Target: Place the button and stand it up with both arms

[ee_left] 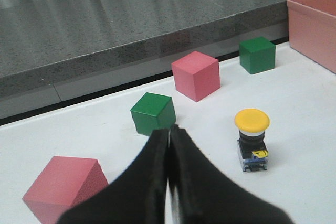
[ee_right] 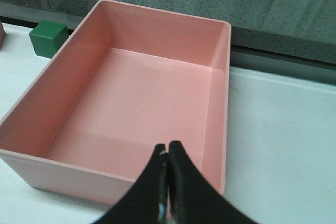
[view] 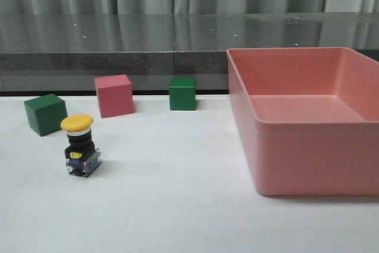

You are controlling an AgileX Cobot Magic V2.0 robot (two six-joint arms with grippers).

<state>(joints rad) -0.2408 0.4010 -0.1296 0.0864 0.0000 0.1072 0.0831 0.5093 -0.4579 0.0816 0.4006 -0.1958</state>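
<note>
The button [view: 80, 146] stands upright on the white table at the left, yellow cap on top, black body, clear-blue base block below; it also shows in the left wrist view [ee_left: 252, 139]. My left gripper [ee_left: 168, 130] is shut with nothing in it, apart from the button and nearer the camera than it. My right gripper [ee_right: 167, 148] is shut and empty, held over the near wall of the pink bin [ee_right: 220, 103]. Neither arm shows in the front view.
A pink cube [view: 114, 95] and two green cubes [view: 45, 114] [view: 182, 93] stand behind the button. Another pink cube [ee_left: 62, 184] lies close to the left gripper. The large empty pink bin [view: 308, 158] fills the table's right side. A dark ledge [view: 118, 57] runs along the back.
</note>
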